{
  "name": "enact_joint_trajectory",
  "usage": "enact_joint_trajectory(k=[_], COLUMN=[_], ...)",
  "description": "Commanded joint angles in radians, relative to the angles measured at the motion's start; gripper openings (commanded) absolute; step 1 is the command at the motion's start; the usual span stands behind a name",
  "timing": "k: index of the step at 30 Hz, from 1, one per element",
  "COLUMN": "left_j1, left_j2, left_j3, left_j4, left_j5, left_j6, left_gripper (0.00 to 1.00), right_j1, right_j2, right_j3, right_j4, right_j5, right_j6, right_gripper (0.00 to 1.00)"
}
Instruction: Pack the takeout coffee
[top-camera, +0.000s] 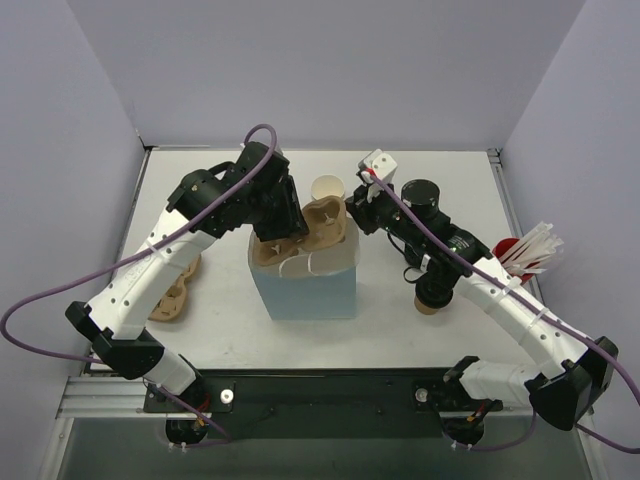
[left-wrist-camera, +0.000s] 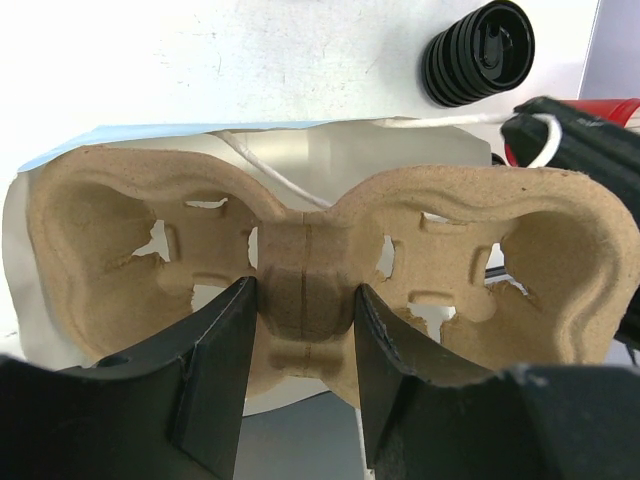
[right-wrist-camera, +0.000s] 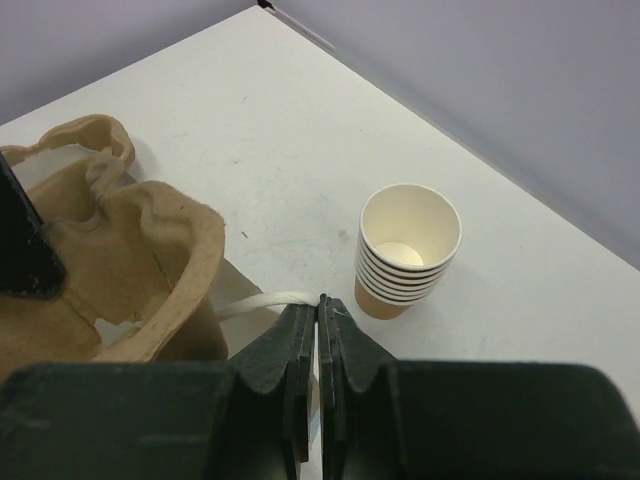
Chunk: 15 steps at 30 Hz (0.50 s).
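**Left arm.** The left arm (top-camera: 150, 270) is reaching from the near left corner up and across to the middle of the table (top-camera: 400, 335). Its wrist is bending down over the blue bag (top-camera: 310, 290).

**Left tool.** The left gripper (left-wrist-camera: 305, 295) is standing about half spread. Its fingers (left-wrist-camera: 225, 340) are pressing on either side of the central ridge of the pulp carrier (left-wrist-camera: 480, 250), which is sitting in the mouth of the bag.

**Right arm.** The right arm (top-camera: 510, 305) is stretching from the near right corner toward the bag's far right edge.

**Right tool.** The right gripper (right-wrist-camera: 318, 305) is pressed together and is pinching the bag's white handle (right-wrist-camera: 262, 300) at its tips.

**Task item.** The takeout coffee (top-camera: 428, 305) is standing on the table to the right of the bag. It is mostly in view beside the right forearm, and its black lid can be made out.

**Other items.** A stack of lidless cups (right-wrist-camera: 408, 250) is standing just beyond the bag. A stack of black lids (left-wrist-camera: 478, 52) is sitting to the right of the cups.
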Motion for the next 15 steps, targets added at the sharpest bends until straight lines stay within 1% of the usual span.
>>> enact_joint_trajectory(k=[1,5,11,12,15], left_j1=[-0.001,-0.001,-0.001,-0.001,-0.002], left_j2=[-0.015,-0.025,0.001,0.005,0.010], left_j3=[0.040,0.031,0.052,0.055,0.068], left_j4=[-0.040,-0.026,-0.063,-0.066,-0.086], left_j5=[-0.034,-0.034,-0.054,-0.057,-0.071], left_j6=[0.056,0.073,0.094,0.097,0.104], left_gripper=[0.34,0.34,0.34,0.34,0.34], right_j1=[-0.014,-0.020,-0.023,-0.023,-0.025], right_j2=[0.034,0.066,0.100,0.104,0.119], right_j3=[0.103,0.149,0.205,0.212,0.222], right_j4=[-0.043,-0.060,-0.100,-0.136,-0.166], right_j5=[0.073,0.069,0.070,0.073,0.080], right_j6=[0.073,0.076,0.106,0.110,0.125], right_gripper=[0.00,0.00,0.00,0.00,0.00])
